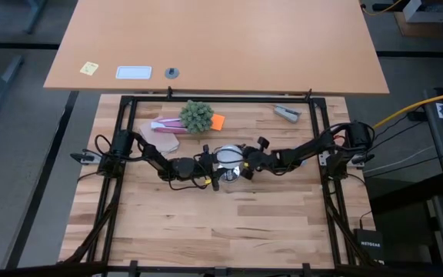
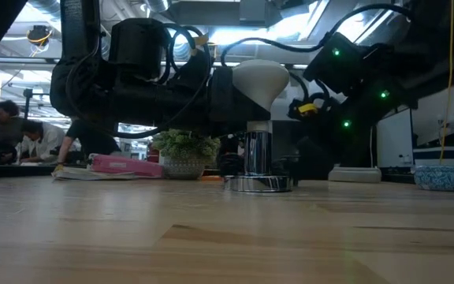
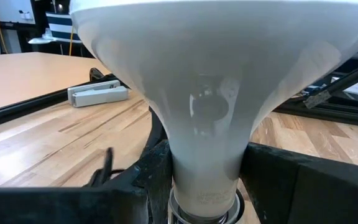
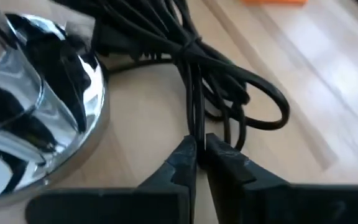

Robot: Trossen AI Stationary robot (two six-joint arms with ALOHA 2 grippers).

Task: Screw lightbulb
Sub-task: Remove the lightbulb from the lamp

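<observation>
Both dark arms reach low and nearly level across the pale wooden table and meet at its middle. The left gripper comes in from the left, its two dark fingers clamped on the narrow neck of the single frosted white lightbulb, one finger on each side. The bulb stands upright, dome up, its neck going down into the shiny chrome socket stand, whose round base rests on the table.

The right gripper lies close to the wood just beside that base, its fingers nearly touching, pinched around one strand of the thin black cord that loops past the stand.

Farther back sit one small green potted plant, one pink packet and one orange block.
</observation>
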